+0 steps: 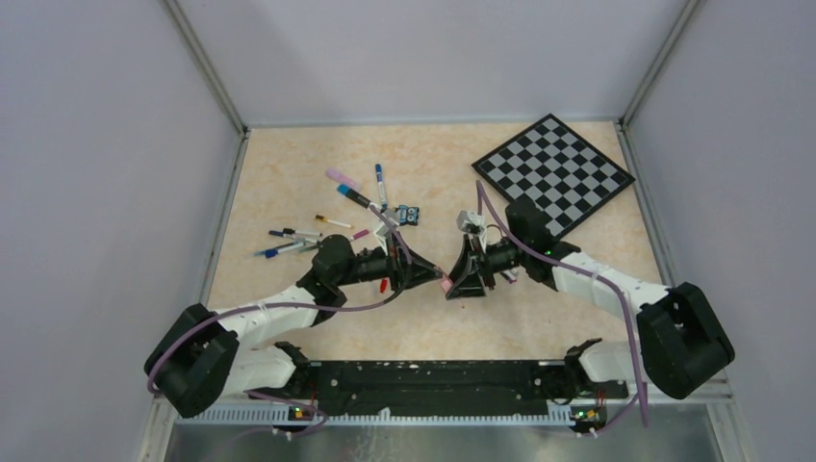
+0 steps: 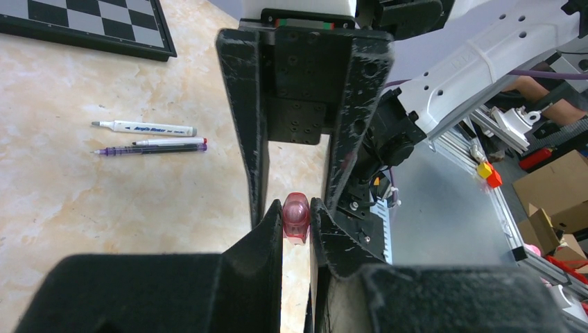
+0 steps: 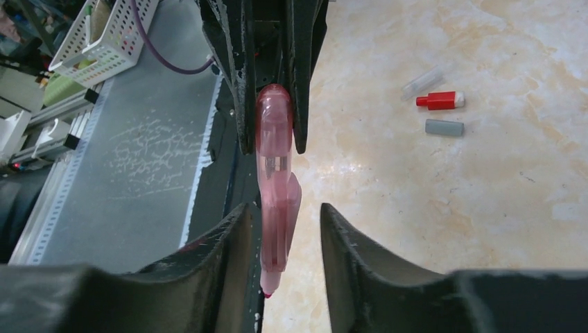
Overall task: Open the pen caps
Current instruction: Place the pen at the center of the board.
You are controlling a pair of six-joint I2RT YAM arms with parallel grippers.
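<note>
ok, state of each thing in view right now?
left gripper: shut on the pink pen
pink pen: held at one end, cap unclear
right gripper: open, jaws either side of the pen
red cap: off, loose on table
grey cap: off, loose on table
white marker: lying flat, looks uncapped
chessboard: unfolded, flat
</note>
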